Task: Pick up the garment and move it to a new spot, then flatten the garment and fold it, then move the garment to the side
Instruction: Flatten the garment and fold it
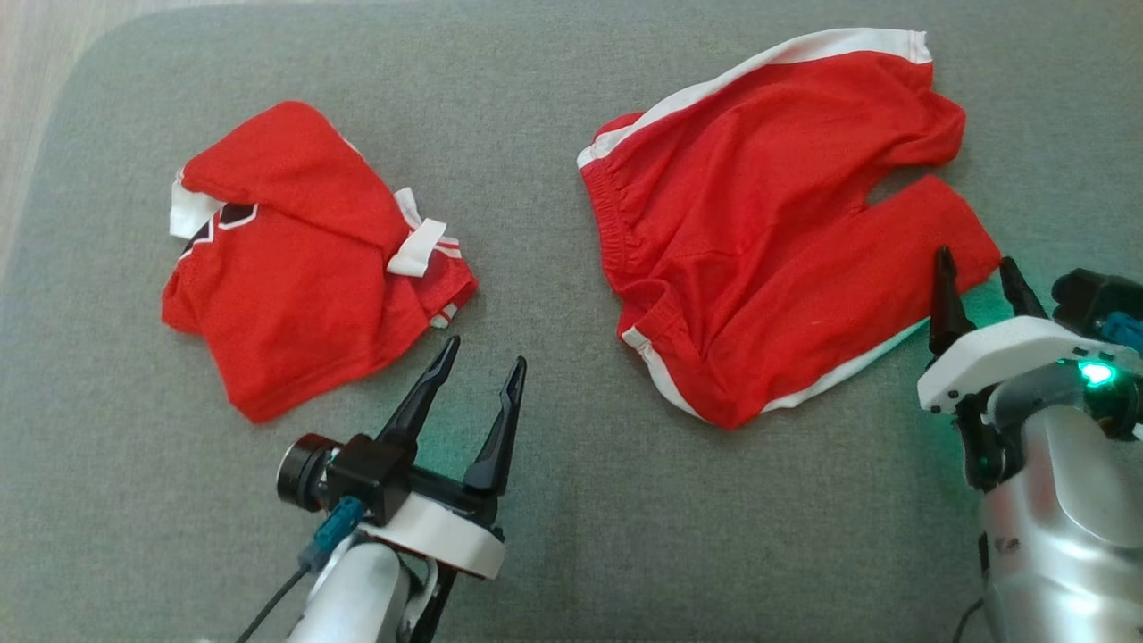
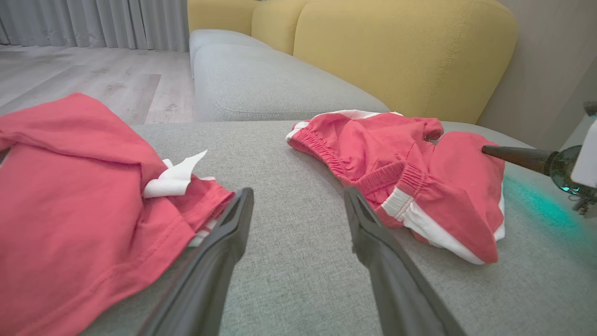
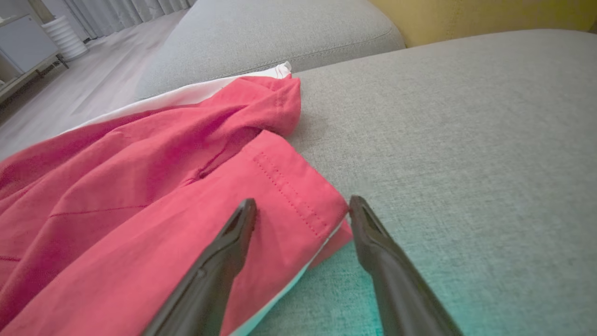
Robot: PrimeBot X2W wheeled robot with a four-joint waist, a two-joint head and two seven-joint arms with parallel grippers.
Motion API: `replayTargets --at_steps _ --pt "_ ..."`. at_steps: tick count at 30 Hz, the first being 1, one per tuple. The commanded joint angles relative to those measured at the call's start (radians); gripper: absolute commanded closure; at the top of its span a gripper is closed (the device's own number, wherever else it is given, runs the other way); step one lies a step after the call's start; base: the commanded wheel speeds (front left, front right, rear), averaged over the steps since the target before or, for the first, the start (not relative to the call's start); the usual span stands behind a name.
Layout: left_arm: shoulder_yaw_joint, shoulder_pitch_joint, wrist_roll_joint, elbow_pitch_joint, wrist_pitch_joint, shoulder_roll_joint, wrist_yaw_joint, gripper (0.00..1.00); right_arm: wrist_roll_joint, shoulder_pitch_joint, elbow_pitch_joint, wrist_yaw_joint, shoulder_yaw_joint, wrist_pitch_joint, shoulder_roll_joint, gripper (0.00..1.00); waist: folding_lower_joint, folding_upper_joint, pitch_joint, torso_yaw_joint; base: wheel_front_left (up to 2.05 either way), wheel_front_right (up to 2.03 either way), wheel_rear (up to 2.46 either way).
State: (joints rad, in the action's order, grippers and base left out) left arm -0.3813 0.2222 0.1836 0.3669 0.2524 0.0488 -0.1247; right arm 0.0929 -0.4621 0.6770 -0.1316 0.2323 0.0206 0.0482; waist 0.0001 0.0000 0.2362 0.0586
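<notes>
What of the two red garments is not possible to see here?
- Shirt neck: head view, under its own fold.
- Much of the shirt: left wrist view, cut by the edge.
- Shorts waist: right wrist view, cut by the edge.
- Bit of the shorts' leg: head view, behind the right tool.

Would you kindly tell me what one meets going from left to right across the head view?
red shirt → left gripper → red shorts → right gripper
</notes>
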Motion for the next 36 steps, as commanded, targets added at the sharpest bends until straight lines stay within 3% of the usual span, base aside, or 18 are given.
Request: replayTargets --at_steps 1,4,5,6,7,19,27,36 --pt "0.029 0.043 -0.008 -0.028 0.009 0.004 -0.005 0.0 -0.007 -0.038 -0.016 0.001 -0.018 0.013 0.002 0.0 -0.0001 0.0 0.003 0.003 0.0 0.0 0.0" --pt "0.027 0.049 -0.008 -0.028 0.009 0.004 -0.005 0.0 -0.014 -0.065 0.02 0.001 -0.011 0.025 0.002 0.0 -0.0001 0.0 0.01 0.006 0.0 0.0 0.0" --pt "0.027 0.05 -0.008 -0.028 0.009 0.004 -0.005 0.0 -0.015 -0.073 0.031 0.001 -0.01 0.029 0.002 0.14 -0.0001 0.0 0.011 0.007 0.0 0.0 0.0" --pt "0.027 0.052 -0.008 -0.028 0.009 0.004 -0.005 0.0 -0.016 -0.08 0.041 0.001 -0.009 0.033 0.002 0.62 -0.0001 0.0 0.013 0.006 0.0 0.0 0.0" --pt "0.028 0.053 -0.008 -0.028 0.009 0.005 -0.005 0.0 -0.018 -0.087 0.052 0.001 -0.01 0.037 0.002 1.0 -0.0001 0.0 0.014 0.006 0.0 0.0 0.0" --pt "0.058 0.015 -0.007 -0.025 0.009 0.009 -0.005 0.0 -0.066 -0.017 0.031 0.001 -0.003 0.115 0.002 1.0 -0.0001 0.0 -0.063 -0.054 0.0 0.0 0.0" --pt "0.072 -0.018 -0.001 -0.03 0.009 0.006 -0.004 0.0 -0.053 0.089 -0.092 0.001 0.018 0.059 0.002 1.0 -0.0001 0.0 -0.117 -0.094 0.0 0.0 0.0" --pt "0.078 -0.047 0.006 -0.035 0.009 0.003 -0.001 0.0 -0.022 0.235 -0.301 0.001 0.019 -0.082 0.002 1.0 -0.0001 0.0 -0.153 -0.113 0.0 0.0 0.0"
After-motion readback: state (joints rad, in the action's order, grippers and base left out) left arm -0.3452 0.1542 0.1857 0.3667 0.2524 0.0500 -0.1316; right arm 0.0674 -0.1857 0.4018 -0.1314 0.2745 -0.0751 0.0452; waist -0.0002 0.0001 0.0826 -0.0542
